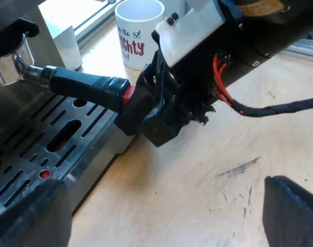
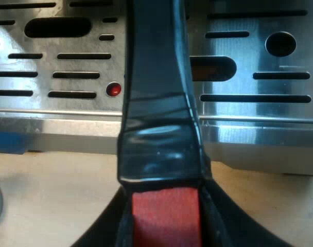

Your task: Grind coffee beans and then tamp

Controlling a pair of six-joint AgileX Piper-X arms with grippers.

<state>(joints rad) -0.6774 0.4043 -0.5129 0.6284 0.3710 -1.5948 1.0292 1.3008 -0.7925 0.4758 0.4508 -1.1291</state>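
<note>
My right gripper [image 2: 166,220] is clamping the holder [image 1: 82,85] by its handle's red end, the drip tray [image 2: 311,56] lying just beneath that handle. My left gripper [image 1: 161,216] is hovering, fingers [image 1: 295,211] spread wide and holding nothing, above the table [image 1: 208,154] beside that handle; a mug [image 1: 138,31] is standing beyond.

- White mug [image 1: 138,25]: only readable print in either view; it sits on the mug's side, start of each line hidden.
- Top line, small black letters: ends in "The"; the letter before it is an "n".
- Right after "The": a small square box w/ a tick in it.
- Mid line, big red caps: "GHTY" reads clearly.
- Bottom line, small black: approx. "Li…", too little showing to read for sure.
</note>
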